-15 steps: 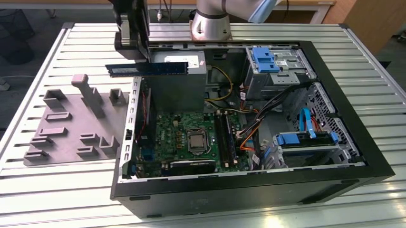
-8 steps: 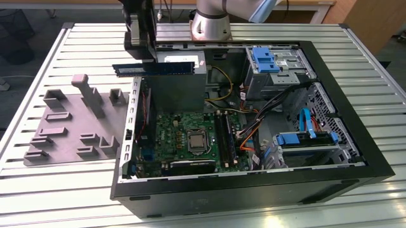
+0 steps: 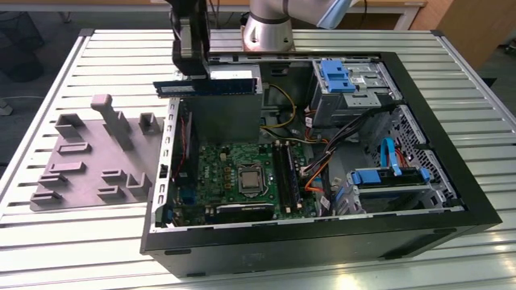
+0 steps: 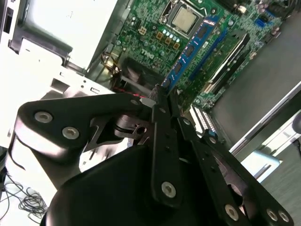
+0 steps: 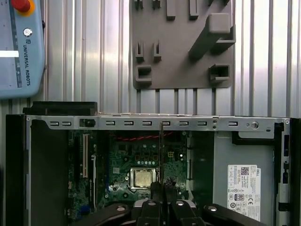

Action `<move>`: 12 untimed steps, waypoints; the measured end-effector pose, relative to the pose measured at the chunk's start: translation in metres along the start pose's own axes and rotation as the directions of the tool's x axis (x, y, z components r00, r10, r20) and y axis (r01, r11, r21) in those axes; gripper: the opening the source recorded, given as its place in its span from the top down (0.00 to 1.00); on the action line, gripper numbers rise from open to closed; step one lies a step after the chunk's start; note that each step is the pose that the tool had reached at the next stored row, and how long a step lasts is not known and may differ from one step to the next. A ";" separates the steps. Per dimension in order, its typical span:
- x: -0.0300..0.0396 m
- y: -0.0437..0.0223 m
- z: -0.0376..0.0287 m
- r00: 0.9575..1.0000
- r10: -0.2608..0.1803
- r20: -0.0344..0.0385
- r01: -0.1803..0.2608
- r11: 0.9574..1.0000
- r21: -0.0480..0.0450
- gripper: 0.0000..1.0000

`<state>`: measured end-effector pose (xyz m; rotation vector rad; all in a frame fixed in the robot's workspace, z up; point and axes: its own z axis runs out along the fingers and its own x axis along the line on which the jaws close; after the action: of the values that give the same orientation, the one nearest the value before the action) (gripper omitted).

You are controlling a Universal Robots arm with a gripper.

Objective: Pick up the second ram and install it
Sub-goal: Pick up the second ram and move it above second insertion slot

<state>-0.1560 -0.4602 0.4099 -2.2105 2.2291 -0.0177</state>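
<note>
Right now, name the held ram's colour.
Blue; the second ram carries dark chips, clearest in the second wrist view.

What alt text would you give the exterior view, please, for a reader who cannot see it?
The arm's tool holds the second ram level above the open computer case. Inside lies the green motherboard; a grey fixture plate sits on the slatted table at the exterior view's left.

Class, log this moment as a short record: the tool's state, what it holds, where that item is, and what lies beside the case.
tool: shut on the second ram
second ram: held level in the air above the computer case, not yet seated
motherboard: exposed inside the computer case
beside case: grey fixture on the table, at the exterior view's left
</note>
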 end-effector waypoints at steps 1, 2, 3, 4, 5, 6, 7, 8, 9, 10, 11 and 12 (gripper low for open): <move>0.0000 -0.0020 0.0000 1.000 0.000 0.000 0.000 1.000 0.000 0.86; 0.0000 -0.0041 0.0001 1.000 0.000 0.000 0.000 1.000 0.000 0.86; 0.0000 -0.0064 0.0001 1.000 0.000 0.000 0.000 1.000 0.000 0.86; -0.0001 -0.0087 0.0001 1.000 0.000 0.000 0.000 1.000 0.000 0.86; -0.0001 -0.0111 0.0002 1.000 0.000 0.000 0.000 1.000 0.000 0.86; -0.0001 -0.0135 0.0002 1.000 0.000 0.000 0.000 1.000 0.000 0.86; -0.0001 -0.0161 0.0002 1.000 0.000 0.000 0.000 1.000 0.000 0.86; -0.0002 -0.0185 0.0002 1.000 0.000 0.000 0.000 1.000 0.000 0.86; -0.0002 -0.0209 0.0003 1.000 0.000 0.000 0.000 1.000 0.000 0.86; -0.0002 -0.0232 0.0003 1.000 0.000 0.000 0.000 1.000 0.000 0.86; -0.0002 -0.0256 0.0003 1.000 0.000 0.000 0.000 1.000 0.000 0.86; -0.0002 -0.0279 0.0004 1.000 0.000 0.000 0.000 1.000 0.000 0.86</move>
<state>-0.1281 -0.4602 0.4098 -2.2104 2.2291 -0.0176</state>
